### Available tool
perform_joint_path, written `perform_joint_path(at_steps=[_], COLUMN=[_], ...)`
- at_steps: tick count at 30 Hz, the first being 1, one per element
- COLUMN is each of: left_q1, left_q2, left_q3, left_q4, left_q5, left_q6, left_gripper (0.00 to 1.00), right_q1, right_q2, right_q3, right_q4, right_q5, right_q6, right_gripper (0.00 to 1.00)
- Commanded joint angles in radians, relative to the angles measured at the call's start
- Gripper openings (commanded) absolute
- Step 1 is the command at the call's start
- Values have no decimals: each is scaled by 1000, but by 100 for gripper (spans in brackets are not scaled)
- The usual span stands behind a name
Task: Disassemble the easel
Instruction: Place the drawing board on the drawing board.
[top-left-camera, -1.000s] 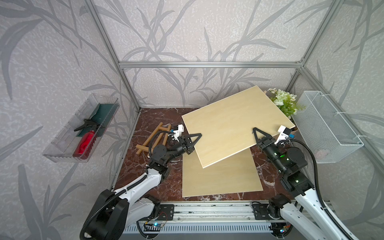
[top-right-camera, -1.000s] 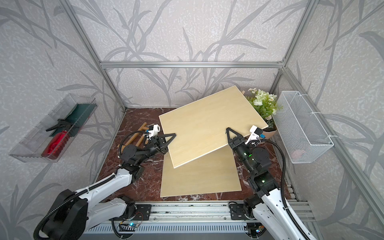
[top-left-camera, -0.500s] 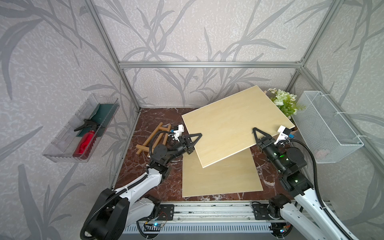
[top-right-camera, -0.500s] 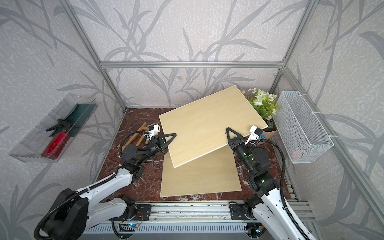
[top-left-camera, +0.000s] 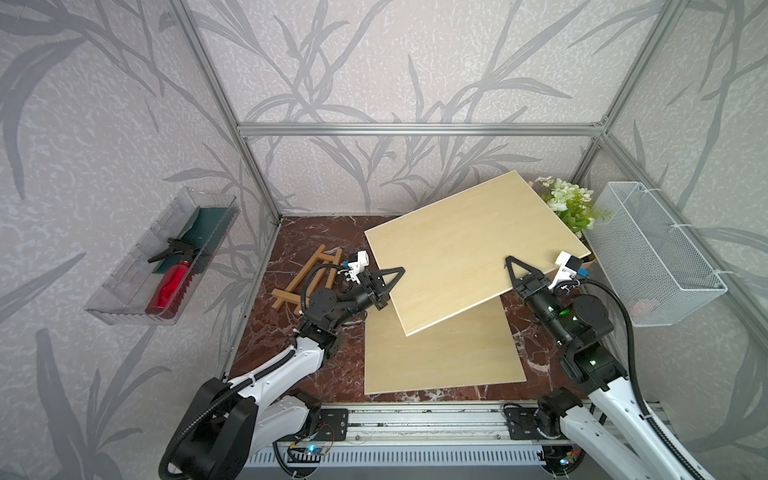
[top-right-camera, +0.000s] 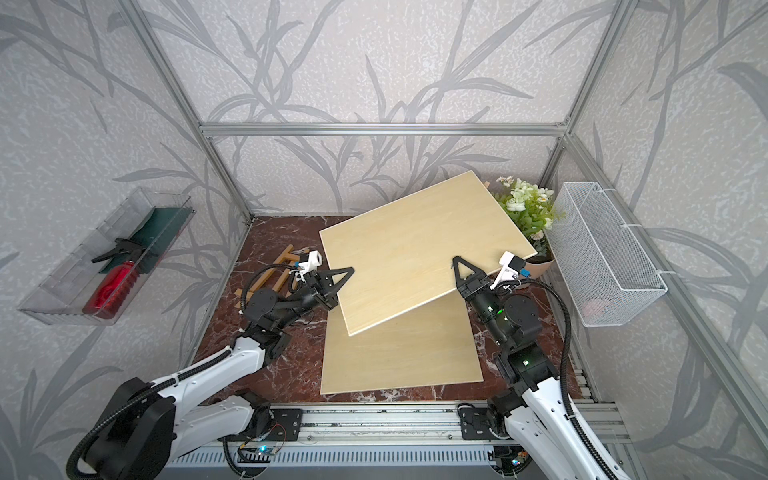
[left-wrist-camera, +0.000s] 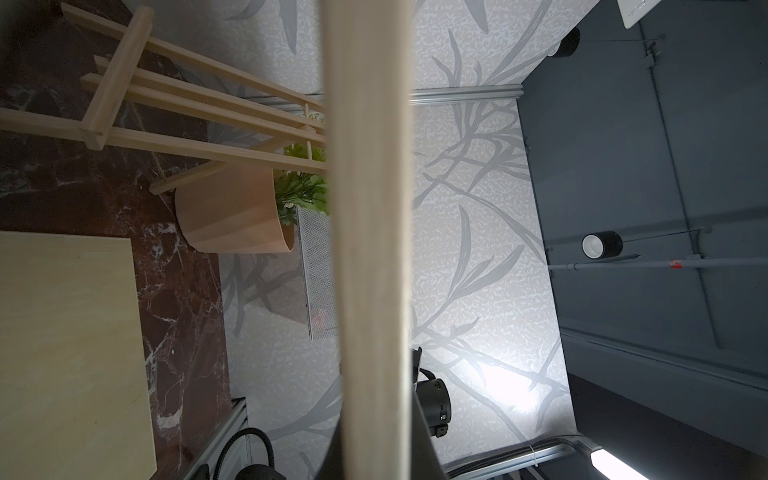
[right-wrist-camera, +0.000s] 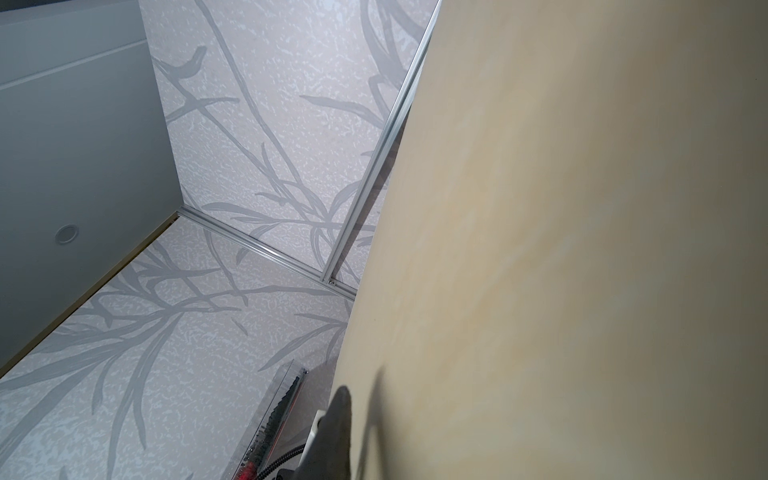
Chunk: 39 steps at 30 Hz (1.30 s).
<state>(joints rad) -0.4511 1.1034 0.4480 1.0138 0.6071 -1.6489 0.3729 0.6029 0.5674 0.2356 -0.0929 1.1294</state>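
Plywood board (top-left-camera: 469, 249) tilted aloft | left gripper (top-left-camera: 395, 280), right gripper (top-left-camera: 509, 267) clamp its edges | overhangs flat board (top-left-camera: 440, 357); easel frame (top-left-camera: 309, 272), potted plant (top-left-camera: 571, 205) near.

Both top views look steeply down from above and in front of the raised board (top-left-camera: 469, 257) (top-right-camera: 415, 257), at a distance. The left wrist view sits tight against the board's edge, facing across it. The right wrist view looks up along its face. All views share the board.
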Motion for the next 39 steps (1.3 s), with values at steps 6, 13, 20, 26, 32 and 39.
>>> perform_joint_path(at_steps=[6, 13, 20, 26, 32, 39], left_q1=[8, 14, 51, 149, 247, 281], left_q2=[-163, -250, -386, -425, -498, -547], left_q3=[61, 82, 105, 96, 152, 178], left_q4=[30, -49, -286, -258, -380, -624], left_q5=[-69, -78, -74, -24, 56, 119], left_q6=[68, 84, 174, 75, 59, 159], left_gripper=[0, 0, 0, 0, 0, 0], right_q1=[3, 1, 1, 0, -1, 0], right_q2=[-50, -73, -83, -64, -83, -58], right_q3=[59, 87, 158, 199, 241, 334], right_q4=[-73, -129, -280, -378, -505, -673], right_q5=[-88, -76, -59, -68, 12, 127], right_q6=[-142, -179, -254, -301, -383, -485], right_gripper=[15, 61, 76, 84, 87, 88])
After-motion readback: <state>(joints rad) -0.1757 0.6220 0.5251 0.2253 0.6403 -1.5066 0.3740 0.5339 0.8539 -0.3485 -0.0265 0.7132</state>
